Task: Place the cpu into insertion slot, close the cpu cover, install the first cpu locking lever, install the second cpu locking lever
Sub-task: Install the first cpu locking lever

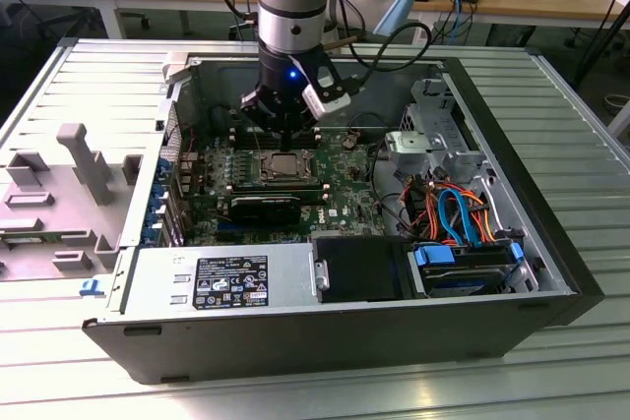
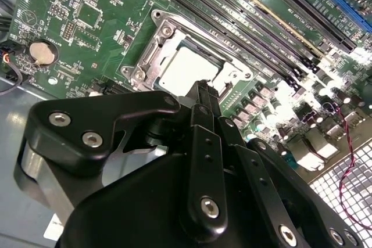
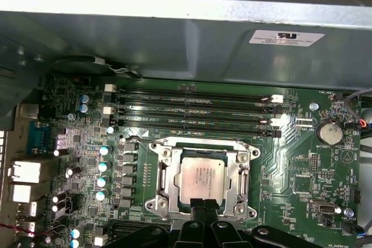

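The cpu (image 3: 200, 179) lies flat in the insertion slot (image 2: 156, 17) on the green board, its silvery top facing up. Around the chip's edges the cpu cover (image 3: 164, 179) lies flat as a silver frame. My gripper (image 3: 203, 205) is shut with nothing in it, and its black fingertips (image 2: 202, 87) hover at one edge of the socket, just over the frame. In the exterior view the gripper (image 1: 285, 140) hangs straight down above the cpu (image 1: 286, 166) inside the open computer case. I can make out the locking levers.
Long black memory slots (image 3: 192, 108) run beside the socket, and a coin battery (image 3: 329, 132) sits further along the board. The case's metal wall (image 3: 174, 39) rises behind. A power supply (image 1: 217, 277), coloured cables (image 1: 453, 209) and a blue-tabbed drive bay (image 1: 463, 263) stand nearby.
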Controlling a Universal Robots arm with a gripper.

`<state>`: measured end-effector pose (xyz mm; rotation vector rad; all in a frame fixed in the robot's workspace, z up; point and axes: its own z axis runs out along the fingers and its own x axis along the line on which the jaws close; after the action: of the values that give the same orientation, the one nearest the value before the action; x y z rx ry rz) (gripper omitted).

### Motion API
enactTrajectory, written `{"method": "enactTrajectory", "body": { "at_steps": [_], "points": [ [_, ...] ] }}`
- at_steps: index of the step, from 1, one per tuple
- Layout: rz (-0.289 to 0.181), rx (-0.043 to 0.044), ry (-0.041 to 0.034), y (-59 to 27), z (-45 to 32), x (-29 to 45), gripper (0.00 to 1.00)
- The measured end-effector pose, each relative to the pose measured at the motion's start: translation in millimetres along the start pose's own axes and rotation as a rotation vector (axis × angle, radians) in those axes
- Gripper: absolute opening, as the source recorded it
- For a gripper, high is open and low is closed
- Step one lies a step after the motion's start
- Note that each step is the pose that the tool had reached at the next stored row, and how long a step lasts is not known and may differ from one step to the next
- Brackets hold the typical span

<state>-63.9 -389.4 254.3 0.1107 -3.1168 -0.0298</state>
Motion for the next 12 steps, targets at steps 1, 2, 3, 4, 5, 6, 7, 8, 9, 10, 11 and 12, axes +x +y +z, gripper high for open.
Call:
{"method": "enactTrajectory", "body": {
  "at_steps": [1, 2, 3, 4, 5, 6, 7, 8, 9, 10, 11, 12],
  "points": [
    [0.0, 0.0001, -0.0001, 0.0, 0.0, 0.2, 0.11],
    [0.0, 0.0001, 0.0, 0.0, 0.0, 0.3, 0.11],
    [0.0, 0.0, 0.0, 0.0, 0.0, 0.4, 0.11],
    [0.0, 0.0, 0.0, 0.0, 0.0, 0.5, 0.11],
    [0.0, 0.0001, 0.0, 0.1, 0.0, 0.8, 0.11],
    [0.0, 0.0, 0.0, 0.1, 0.0, 1.6, 0.11],
    [0.0, 0.0, 0.0, 0.2, 0.0, 2.1, 0.11],
    [0.0, 0.0001, 0.0, 0.2, 0.0, 2.7, 0.11],
    [0.0, 0.0001, 0.0, 0.2, 0.1, 2.9, 0.11],
    [0.0, 0.0, 0.0, 0.2, 0.1, 3.1, 0.11],
    [0.0, 0.0, 0.0, 0.2, 0.1, 3.4, 0.11],
    [0.0, 0.0, 0.0, 0.3, 0.1, 3.6, 0.11]
  ]
}}
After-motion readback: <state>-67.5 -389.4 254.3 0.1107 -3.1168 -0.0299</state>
